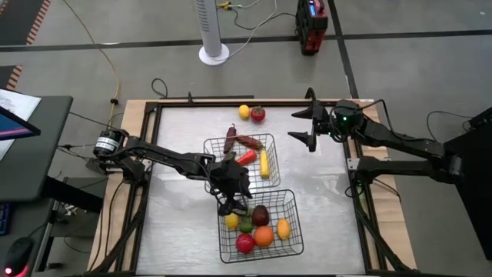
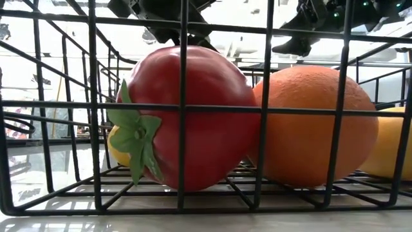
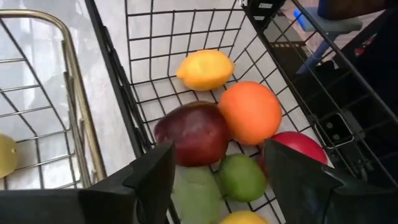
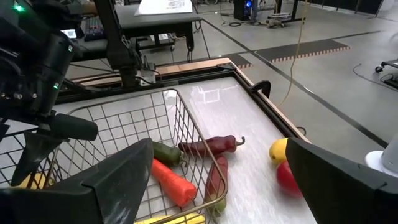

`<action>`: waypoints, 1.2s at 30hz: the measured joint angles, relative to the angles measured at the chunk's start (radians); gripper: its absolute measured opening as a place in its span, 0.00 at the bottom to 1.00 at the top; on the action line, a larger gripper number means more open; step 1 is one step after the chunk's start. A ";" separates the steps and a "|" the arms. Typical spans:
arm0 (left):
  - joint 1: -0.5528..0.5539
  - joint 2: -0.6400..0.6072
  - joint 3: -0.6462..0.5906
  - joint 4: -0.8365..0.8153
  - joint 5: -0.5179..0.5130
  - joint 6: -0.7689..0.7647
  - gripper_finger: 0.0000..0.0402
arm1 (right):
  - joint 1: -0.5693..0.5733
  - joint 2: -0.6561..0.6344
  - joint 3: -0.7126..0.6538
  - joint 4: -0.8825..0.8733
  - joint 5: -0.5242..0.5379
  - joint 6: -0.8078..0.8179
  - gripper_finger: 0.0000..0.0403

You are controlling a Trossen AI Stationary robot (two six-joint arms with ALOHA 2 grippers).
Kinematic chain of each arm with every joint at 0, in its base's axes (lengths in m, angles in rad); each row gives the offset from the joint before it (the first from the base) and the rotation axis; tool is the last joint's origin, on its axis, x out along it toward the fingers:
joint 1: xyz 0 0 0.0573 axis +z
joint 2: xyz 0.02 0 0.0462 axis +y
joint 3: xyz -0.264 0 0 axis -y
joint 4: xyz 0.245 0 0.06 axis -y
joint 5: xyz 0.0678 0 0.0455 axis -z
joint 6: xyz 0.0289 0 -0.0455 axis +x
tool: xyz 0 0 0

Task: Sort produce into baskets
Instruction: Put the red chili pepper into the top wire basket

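near basket (image 1: 296, 231) at worktop (image 1: 181, 231) front edge holding tomato (image 1: 245, 243), orange (image 1: 264, 236), lemon (image 1: 283, 228), left pincer (image 1: 233, 205) over its rim, fingers apart, holding nothing, far basket (image 1: 274, 146) with corn (image 1: 264, 163), peppers, right pincer (image 1: 306, 125) wide open, empty, near loose lemon (image 1: 244, 111) and tomato (image 1: 257, 115)

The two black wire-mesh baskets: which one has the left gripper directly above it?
The nearer black wire-mesh basket, holding the round orange and red tomato. The left gripper hangs at its rim; the other basket holds the corn and peppers.
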 joint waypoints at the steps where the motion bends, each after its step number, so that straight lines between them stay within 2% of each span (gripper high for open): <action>1: 0.000 0.000 0.000 0.000 0.005 0.000 0.57 | 0.000 0.000 0.000 0.000 0.000 0.002 0.98; 12: 0.011 0.000 0.001 -0.005 0.021 -0.014 0.57 | 0.000 0.000 0.000 0.000 0.000 0.008 0.98; 19: 0.081 0.000 0.081 -0.192 0.007 0.013 0.57 | 0.000 0.000 0.000 -0.003 0.000 0.007 0.98; 24: 0.117 0.000 0.095 -0.218 -0.030 0.066 0.56 | 0.000 0.000 0.000 -0.008 0.000 0.007 0.98; 30: 0.109 0.000 0.095 -0.218 0.096 0.060 0.56 | 0.000 0.000 0.000 -0.009 0.000 0.008 0.98; 36: 0.092 -0.050 0.095 -0.239 0.089 0.054 0.56 | 0.000 0.000 0.000 -0.009 0.000 0.023 0.98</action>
